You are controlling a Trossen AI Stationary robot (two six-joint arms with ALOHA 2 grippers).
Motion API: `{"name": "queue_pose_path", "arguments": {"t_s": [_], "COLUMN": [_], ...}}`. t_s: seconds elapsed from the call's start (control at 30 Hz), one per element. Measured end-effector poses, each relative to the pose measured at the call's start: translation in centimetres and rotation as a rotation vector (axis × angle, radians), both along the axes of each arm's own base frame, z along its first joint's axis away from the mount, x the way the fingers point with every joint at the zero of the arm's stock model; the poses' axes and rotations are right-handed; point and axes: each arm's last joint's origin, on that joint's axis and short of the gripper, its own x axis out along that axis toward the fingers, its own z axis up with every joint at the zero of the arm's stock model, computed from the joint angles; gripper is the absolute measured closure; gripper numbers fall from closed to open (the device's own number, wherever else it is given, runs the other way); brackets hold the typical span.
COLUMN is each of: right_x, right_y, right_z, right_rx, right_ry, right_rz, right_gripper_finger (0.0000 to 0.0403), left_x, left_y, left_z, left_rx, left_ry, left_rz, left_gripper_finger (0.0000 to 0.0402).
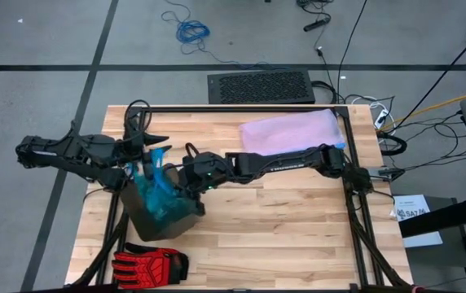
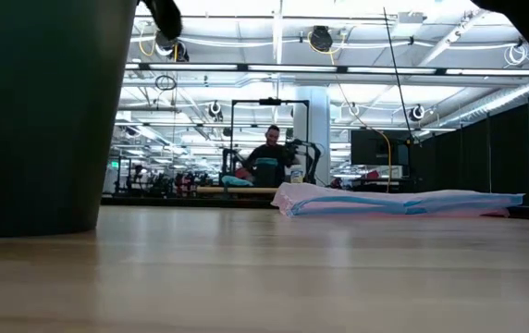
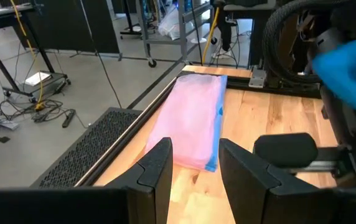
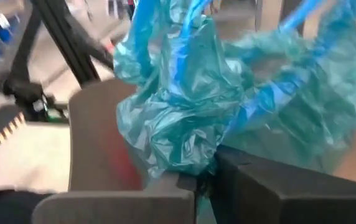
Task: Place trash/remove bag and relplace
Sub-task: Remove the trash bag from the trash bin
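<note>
The teal-green bag (image 1: 158,194) sits bunched in the mouth of the dark bin (image 1: 168,220), which stands on the table's near left part. Its blue drawstring loops (image 4: 184,43) stick up. My right gripper (image 1: 186,175) reaches over the bin from the right and is shut on the bag (image 4: 184,106). My left gripper (image 3: 193,168) hovers at the bin's far left side (image 1: 153,146), open and empty, pointing toward the table's right. No trash shows in any view. My right gripper pinches a bunched fold of the bag's plastic (image 4: 187,158) between its two fingers, several layers gathered together. The crumpled bag bulges out past the fingertips, above the bin's rim (image 4: 97,118). The rest of it hangs slack into the bin.
A folded pale lilac bag with a blue rim (image 1: 292,130) lies at the table's far right. A red-and-black glove (image 1: 147,264) lies at the near left edge. In the low view the bin (image 2: 43,111) fills the left, and a person (image 2: 269,159) stands far behind the table.
</note>
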Motion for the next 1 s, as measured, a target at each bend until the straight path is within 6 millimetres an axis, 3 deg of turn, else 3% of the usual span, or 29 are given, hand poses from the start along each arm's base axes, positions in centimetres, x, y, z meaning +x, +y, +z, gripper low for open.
{"name": "queue_pose_path", "arguments": {"t_s": [0.23, 0.43, 0.67, 1.0], "right_x": [-2.4, -3.3, -3.9, -5.6], "right_y": [-0.1, 0.6, 1.3, 0.6], "right_z": [1.4, 2.8, 4.8, 9.9], "right_rx": [-0.125, -0.157, -0.195, -0.288], "right_ry": [0.137, 0.126, 0.014, -0.232], "right_rz": [-0.039, -0.019, 0.01, -0.056], "right_gripper_finger": [0.0402, 0.0402, 0.0403, 0.0403], "left_x": [-1.3, -2.5, -4.0, -6.4], "left_y": [0.2, 0.4, 0.7, 1.2], "left_z": [1.6, 2.5, 2.8, 3.2], "left_rx": [0.021, 0.053, 0.065, 0.052], "left_ry": [-0.068, -0.108, -0.156, -0.249], "left_rz": [-0.009, -0.016, -0.016, 0.011], "left_gripper_finger": [0.0275, 0.0275, 0.0275, 0.0275]}}
